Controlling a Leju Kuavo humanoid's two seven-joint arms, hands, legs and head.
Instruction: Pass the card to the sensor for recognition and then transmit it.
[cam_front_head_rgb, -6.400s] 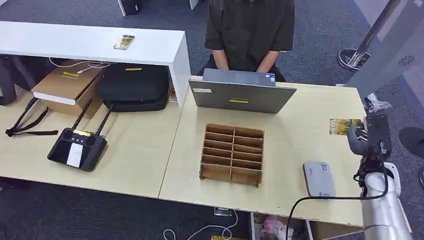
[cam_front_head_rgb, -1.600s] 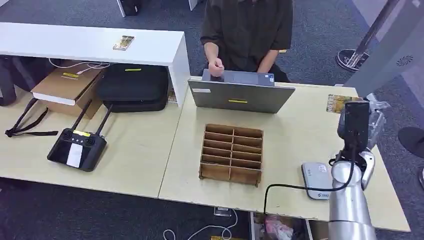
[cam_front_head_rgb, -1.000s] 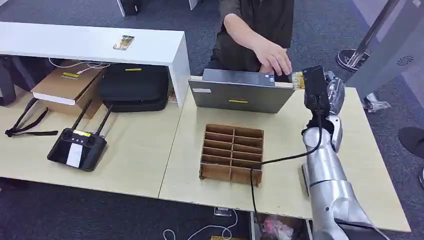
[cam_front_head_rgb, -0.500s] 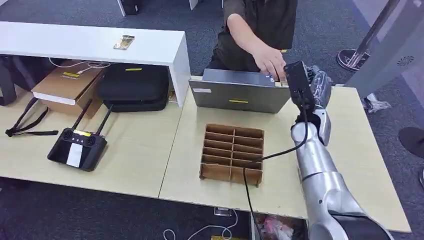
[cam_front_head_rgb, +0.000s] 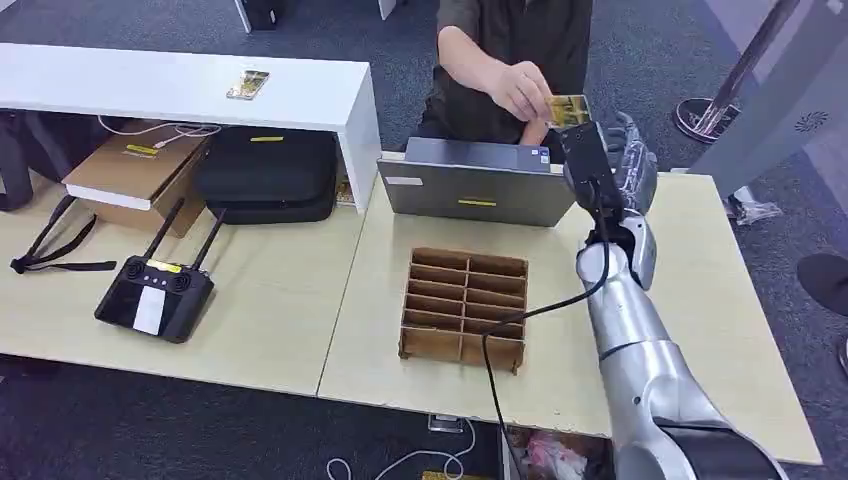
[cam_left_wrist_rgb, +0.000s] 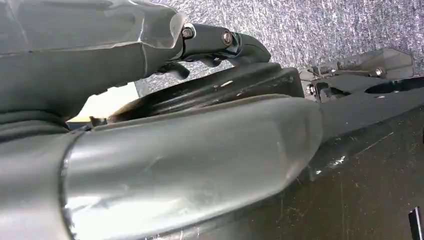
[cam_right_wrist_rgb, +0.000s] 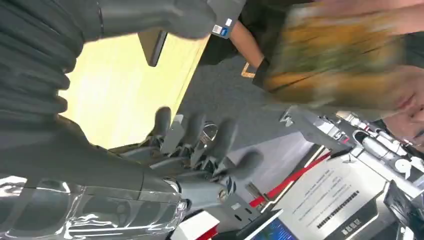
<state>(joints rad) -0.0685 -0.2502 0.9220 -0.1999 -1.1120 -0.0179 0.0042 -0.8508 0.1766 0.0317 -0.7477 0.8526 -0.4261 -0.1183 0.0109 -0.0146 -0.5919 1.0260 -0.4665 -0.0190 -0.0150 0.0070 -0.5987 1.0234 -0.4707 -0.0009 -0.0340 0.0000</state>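
Note:
The yellow-green card (cam_front_head_rgb: 568, 108) is up above the laptop's far right corner, pinched in the hand (cam_front_head_rgb: 520, 90) of a person seated behind the table. My right hand (cam_front_head_rgb: 628, 160) is raised just below and right of the card, with its fingers spread and nothing in them. The right wrist view shows the card (cam_right_wrist_rgb: 330, 50) blurred in the person's fingers, apart from my dark fingers (cam_right_wrist_rgb: 200, 137). My left hand (cam_left_wrist_rgb: 190, 150) is seen very close in the left wrist view, and how its fingers lie is unclear. My right forearm (cam_front_head_rgb: 625, 330) crosses the table's right side.
A grey laptop (cam_front_head_rgb: 478, 185) stands at the table's far edge, with a wooden divider box (cam_front_head_rgb: 465, 305) in front of it. To the left are a black remote controller (cam_front_head_rgb: 155, 295), a black bag (cam_front_head_rgb: 268, 175), a cardboard box (cam_front_head_rgb: 135, 170) and a white shelf (cam_front_head_rgb: 300, 95).
My right arm swung the card from the table's right edge across to the person. The person reached over the laptop, took the card and lifted it away from my hand.

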